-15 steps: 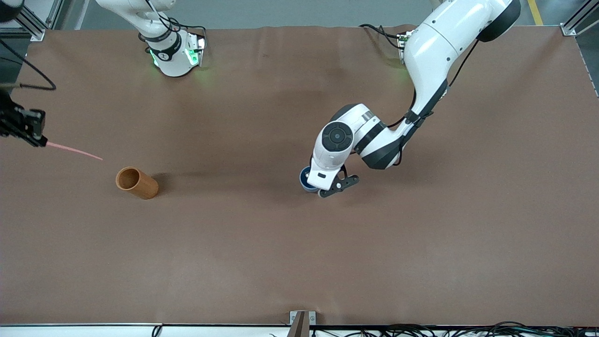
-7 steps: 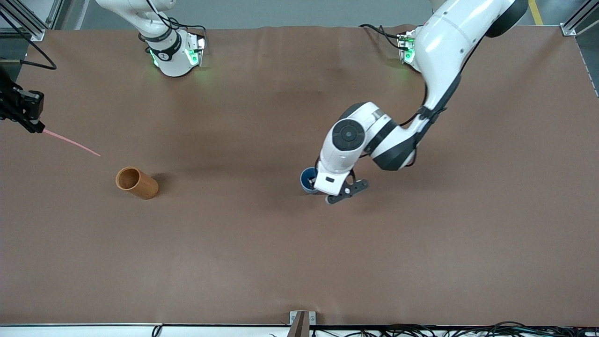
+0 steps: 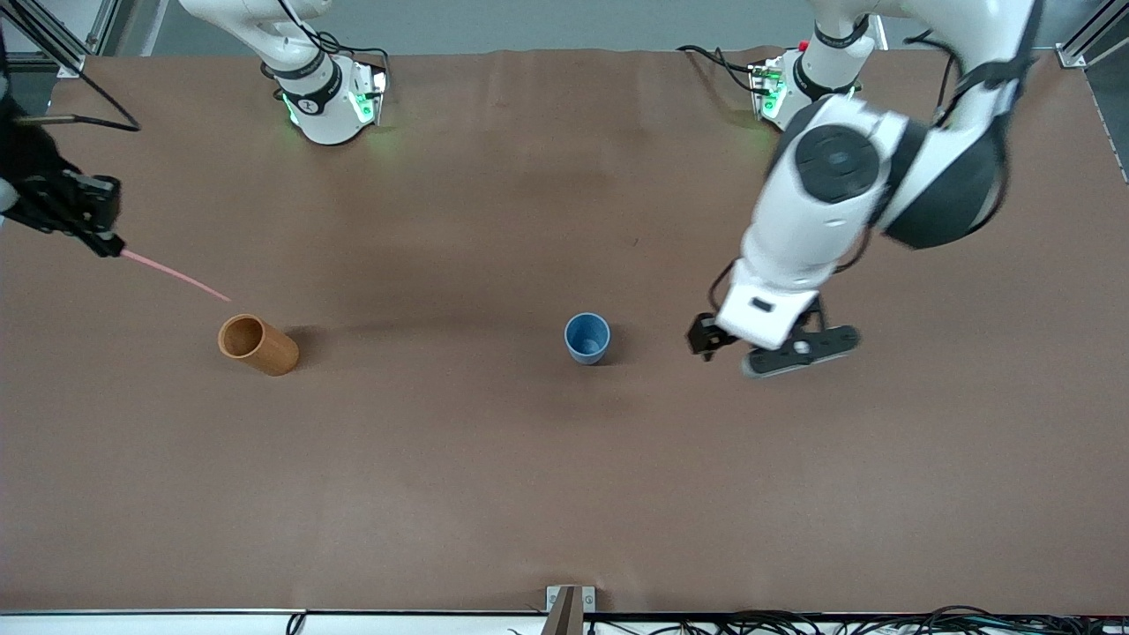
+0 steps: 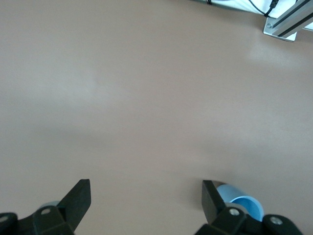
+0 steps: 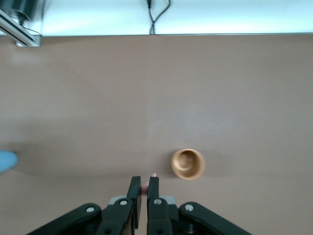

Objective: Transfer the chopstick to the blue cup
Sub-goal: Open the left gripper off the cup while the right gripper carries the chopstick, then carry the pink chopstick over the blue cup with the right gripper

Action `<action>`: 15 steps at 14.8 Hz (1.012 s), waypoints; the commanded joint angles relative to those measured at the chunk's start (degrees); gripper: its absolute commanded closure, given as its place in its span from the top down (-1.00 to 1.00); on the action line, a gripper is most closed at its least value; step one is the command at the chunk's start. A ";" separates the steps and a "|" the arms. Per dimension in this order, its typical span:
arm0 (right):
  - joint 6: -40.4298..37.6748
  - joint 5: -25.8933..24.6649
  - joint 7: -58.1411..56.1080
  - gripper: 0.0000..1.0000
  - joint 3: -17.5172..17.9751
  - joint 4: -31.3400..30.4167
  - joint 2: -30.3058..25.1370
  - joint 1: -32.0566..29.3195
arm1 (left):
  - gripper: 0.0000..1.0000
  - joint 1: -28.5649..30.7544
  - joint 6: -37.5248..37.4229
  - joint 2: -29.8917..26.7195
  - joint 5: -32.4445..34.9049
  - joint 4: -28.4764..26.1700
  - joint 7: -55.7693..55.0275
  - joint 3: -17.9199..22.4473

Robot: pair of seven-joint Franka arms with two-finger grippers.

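Observation:
The blue cup stands upright near the middle of the table, uncovered. It also shows in the left wrist view beside one fingertip, and at the edge of the right wrist view. My left gripper is open and empty over the table beside the cup, toward the left arm's end; its jaws stand wide apart. My right gripper is shut on the pale pink chopstick at the right arm's end. The stick slants down toward the brown cup, and its tip pokes out between the fingers.
A brown wooden cylinder cup stands toward the right arm's end, close under the chopstick's free tip; it also shows in the right wrist view. The brown table mat is bare between the two cups.
My left gripper has left the blue cup, risen and moved toward the left arm's end, so the cup shows in full. My right gripper has shifted the chopstick a little toward the brown cup.

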 commanded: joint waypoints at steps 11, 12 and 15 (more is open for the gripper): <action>1.19 -4.99 45.79 -0.99 -0.41 28.94 28.30 29.41 | 1.00 3.18 -20.95 -19.39 -11.32 -2.52 41.74 16.52; 1.97 -5.16 47.38 -0.99 -0.41 30.88 30.67 30.73 | 1.00 3.09 -20.96 -19.39 -11.23 -2.52 41.57 16.35; 6.80 -5.95 51.68 -0.99 -0.59 31.60 34.64 35.04 | 1.00 3.70 -20.78 -19.13 -11.06 -2.70 42.09 16.26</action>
